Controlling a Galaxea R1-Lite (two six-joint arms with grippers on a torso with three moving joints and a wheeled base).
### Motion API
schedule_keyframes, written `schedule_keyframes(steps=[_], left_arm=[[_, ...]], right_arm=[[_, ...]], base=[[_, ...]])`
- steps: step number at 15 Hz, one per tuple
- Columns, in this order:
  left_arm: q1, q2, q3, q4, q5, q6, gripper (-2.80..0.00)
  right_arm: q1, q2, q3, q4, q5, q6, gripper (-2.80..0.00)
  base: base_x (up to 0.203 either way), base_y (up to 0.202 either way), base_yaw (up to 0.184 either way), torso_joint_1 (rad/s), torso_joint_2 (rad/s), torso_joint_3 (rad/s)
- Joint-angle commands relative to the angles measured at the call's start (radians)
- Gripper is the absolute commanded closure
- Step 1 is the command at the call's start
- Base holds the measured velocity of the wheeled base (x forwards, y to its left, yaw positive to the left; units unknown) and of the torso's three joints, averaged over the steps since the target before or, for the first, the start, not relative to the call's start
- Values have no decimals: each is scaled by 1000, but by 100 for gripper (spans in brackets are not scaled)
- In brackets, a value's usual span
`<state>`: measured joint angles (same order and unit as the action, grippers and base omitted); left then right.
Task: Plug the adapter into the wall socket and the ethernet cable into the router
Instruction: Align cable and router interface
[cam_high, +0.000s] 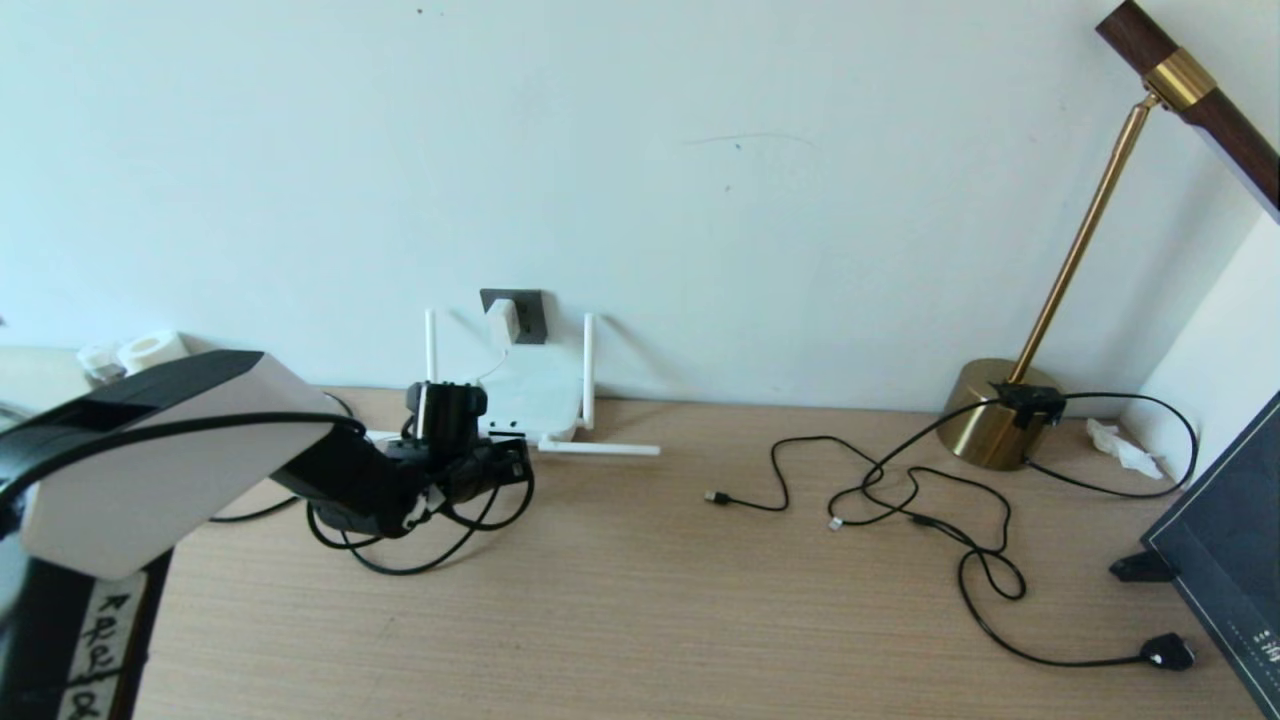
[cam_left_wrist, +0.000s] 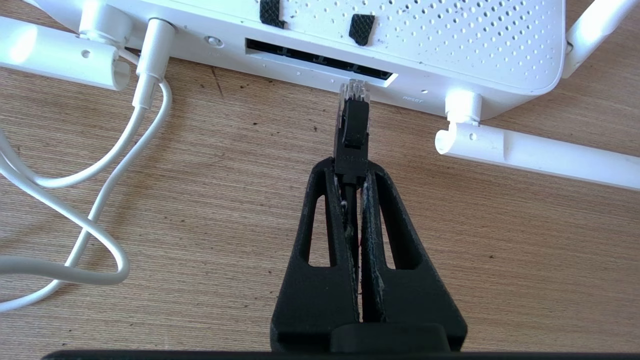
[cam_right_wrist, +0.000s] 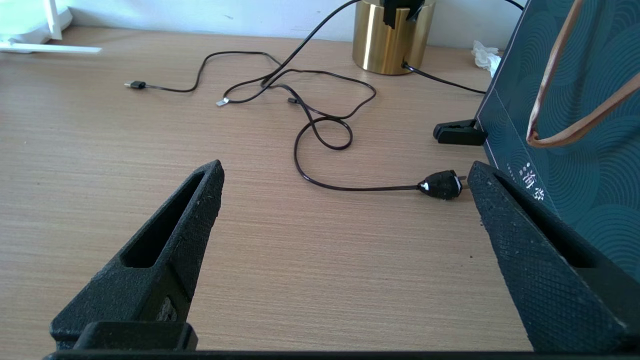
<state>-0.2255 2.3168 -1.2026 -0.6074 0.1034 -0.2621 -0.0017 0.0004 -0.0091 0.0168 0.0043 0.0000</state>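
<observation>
The white adapter (cam_high: 503, 320) sits plugged into the dark grey wall socket (cam_high: 528, 315) on the wall. Below it the white router (cam_high: 532, 395) lies on the desk, its dark port row (cam_left_wrist: 320, 61) facing my left gripper (cam_left_wrist: 350, 172). That gripper is shut on the ethernet cable's black plug (cam_left_wrist: 352, 130). The plug's clear tip (cam_left_wrist: 354, 91) is right at the port slot's rim, not seated. The black cable loops (cam_high: 420, 545) under the left arm. My right gripper (cam_right_wrist: 345, 172) hovers open over bare desk, out of the head view.
Thin black cords (cam_high: 900, 495) with small ends sprawl at the right, one ending in a small black plug (cam_right_wrist: 442, 184). A brass lamp base (cam_high: 995, 415) and a dark bag (cam_right_wrist: 565, 100) stand at the right. The white adapter cord (cam_left_wrist: 95, 200) loops beside the router.
</observation>
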Motion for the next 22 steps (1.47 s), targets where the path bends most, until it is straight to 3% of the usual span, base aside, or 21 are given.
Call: schedule_keyframes(steps=[1,22], left_arm=[[0,-2,0,-5,1,0,0],[6,-17,6,-2,6,41,0]], right_arm=[[0,0,0,0,0,0,-280],[0,1,0,0,0,0,-280]], base=[[0,0,0,0,0,0],[0,0,0,0,0,0]])
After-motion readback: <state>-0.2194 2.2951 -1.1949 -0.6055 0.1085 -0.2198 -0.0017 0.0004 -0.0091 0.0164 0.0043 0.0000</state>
